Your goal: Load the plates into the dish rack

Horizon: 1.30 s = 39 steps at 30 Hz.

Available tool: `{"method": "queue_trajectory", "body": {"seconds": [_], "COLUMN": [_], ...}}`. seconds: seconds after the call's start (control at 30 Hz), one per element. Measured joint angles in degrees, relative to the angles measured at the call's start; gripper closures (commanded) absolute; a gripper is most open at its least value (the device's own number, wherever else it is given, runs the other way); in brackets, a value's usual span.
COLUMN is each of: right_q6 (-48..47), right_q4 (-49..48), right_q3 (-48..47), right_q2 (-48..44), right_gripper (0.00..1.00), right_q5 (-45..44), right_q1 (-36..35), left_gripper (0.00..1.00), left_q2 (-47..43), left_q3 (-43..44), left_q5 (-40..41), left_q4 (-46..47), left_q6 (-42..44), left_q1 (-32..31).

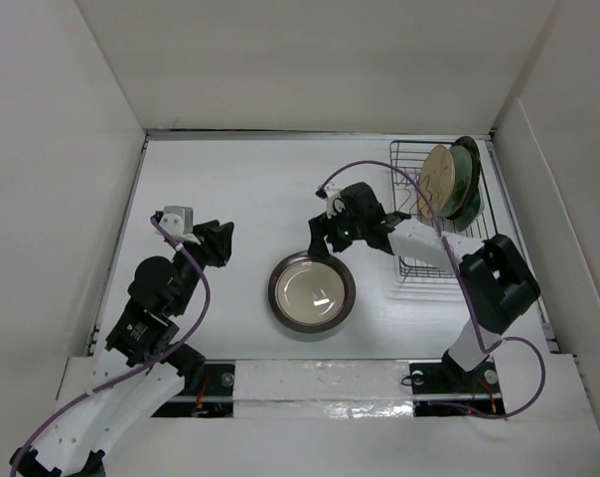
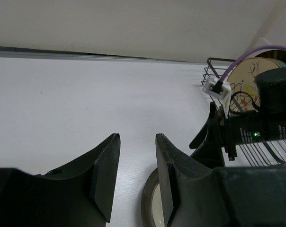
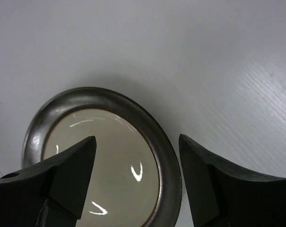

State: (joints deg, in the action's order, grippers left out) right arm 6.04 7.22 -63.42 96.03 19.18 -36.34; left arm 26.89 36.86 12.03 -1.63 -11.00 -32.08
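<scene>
White desk (image 1: 230, 179) carries the brown-rimmed cream plate (image 1: 312, 292) flat at its centre, apart from the dish rack (image 1: 404, 159) holding upright plates (image 1: 437, 179). Right pincer (image 3: 137, 142) spreads wide over its rim, likely to grip; left pincer (image 2: 138, 142) sits narrow, empty.

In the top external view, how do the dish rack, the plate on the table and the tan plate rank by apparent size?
1. dish rack
2. plate on the table
3. tan plate; it stands on edge in the rack and is foreshortened, so its true size is unsure.
</scene>
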Motion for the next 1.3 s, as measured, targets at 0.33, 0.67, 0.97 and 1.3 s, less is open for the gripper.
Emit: {"method": "queue_trajectory", "body": {"seconds": [0.33,0.67,0.97,1.3], "right_q6": [1.6,3.7,7.3,12.7], "right_q4": [1.4,-2.7,-7.8,-9.4], "right_q3": [2.0,7.4,10.4,10.0], "right_q2": [4.7,5.5,7.1,11.3], "right_gripper": [0.16,0.33,0.56,1.0], "right_q5": [1.7,6.1,14.7,25.5], "right_q1": [3.1,4.4,4.2,2.5], "left_gripper": [0.67,0.67,0.67,0.66], "left_q2": [-0.9,-1.2,-1.8,-2.7], "left_q3": [0.0,0.0,0.0,0.0], "left_q5": [0.0,-0.2,-0.2,0.1], "left_q4": [0.0,0.0,0.0,0.0], "left_q6": [0.0,0.0,0.0,0.0], "left_q1": [0.0,0.0,0.0,0.0]}}
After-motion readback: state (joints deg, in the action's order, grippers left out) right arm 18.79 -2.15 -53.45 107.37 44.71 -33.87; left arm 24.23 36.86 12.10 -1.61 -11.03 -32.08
